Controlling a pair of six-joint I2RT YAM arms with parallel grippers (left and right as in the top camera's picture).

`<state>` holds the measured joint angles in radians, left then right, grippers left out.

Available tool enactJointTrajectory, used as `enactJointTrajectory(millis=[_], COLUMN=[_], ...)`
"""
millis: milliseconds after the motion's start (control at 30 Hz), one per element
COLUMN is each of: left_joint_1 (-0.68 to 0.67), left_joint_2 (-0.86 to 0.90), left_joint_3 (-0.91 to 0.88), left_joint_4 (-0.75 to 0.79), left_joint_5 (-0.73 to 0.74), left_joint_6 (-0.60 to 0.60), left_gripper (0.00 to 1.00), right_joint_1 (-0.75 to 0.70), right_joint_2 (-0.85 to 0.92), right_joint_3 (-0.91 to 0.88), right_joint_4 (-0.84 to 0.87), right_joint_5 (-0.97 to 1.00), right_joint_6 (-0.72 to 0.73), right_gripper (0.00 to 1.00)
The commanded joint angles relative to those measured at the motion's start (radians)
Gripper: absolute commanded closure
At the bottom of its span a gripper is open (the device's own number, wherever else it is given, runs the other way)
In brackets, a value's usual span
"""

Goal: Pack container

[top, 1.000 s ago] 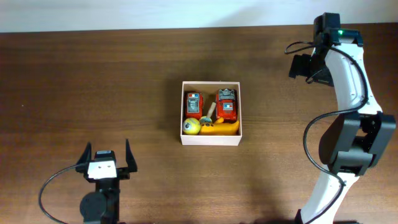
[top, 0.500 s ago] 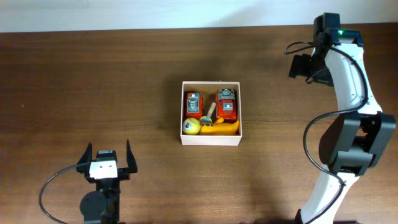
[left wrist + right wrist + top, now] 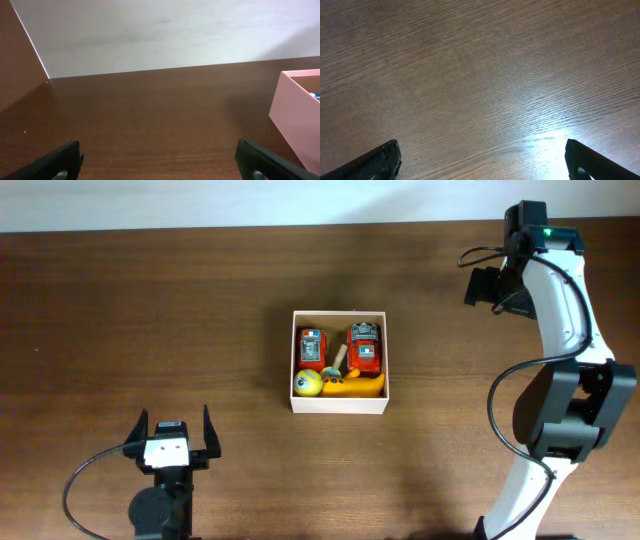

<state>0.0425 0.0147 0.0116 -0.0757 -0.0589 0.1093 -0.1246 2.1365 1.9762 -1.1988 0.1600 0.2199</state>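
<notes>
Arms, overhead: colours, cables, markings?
Left arm: black, with a white wrist block and black fingers. Right arm: white links, black joints, green light near its far end. Black cables loop off both: left cable, right cable.

container [image 3: 339, 406]: pale pink square box, open top | mid-table, upright | holds toys

A dark brown wooden table [image 3: 150, 310] with fine grain fills the scene, its far edge meeting a white wall [image 3: 250, 200]. Directly on it, about the middle and slightly to the right, sits the container [image 3: 339, 407], flat on its base and square to the table edges; the right wrist view shows a bright glare on the grain
</notes>
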Motion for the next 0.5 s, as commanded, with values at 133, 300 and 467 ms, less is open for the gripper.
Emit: enactJointTrajectory(millis=[133,300,467], left_joint_1=[0.006,0.006,0.006], left_joint_2=[-0.010,-0.010,-0.010], left_joint_3=[-0.003,-0.003,-0.003], left_joint_4=[-0.004,-0.004,-0.004], left_joint_5=[0.011,0.011,0.011], left_joint_6=[0.013,0.013,0.013], left_gripper=[0.01,0.01,0.01], right_joint_1=[0.000,0.000,0.004], right_joint_2=[-0.003,-0.003,-0.023], right_joint_3=[-0.003,-0.003,-0.003], right_joint_4=[0.002,0.002,0.001], right_joint_5=[0.006,0.006,0.006], right_joint_6=[-0.002,-0.002,-0.002], right_gripper=[0.01,0.01,0.01])
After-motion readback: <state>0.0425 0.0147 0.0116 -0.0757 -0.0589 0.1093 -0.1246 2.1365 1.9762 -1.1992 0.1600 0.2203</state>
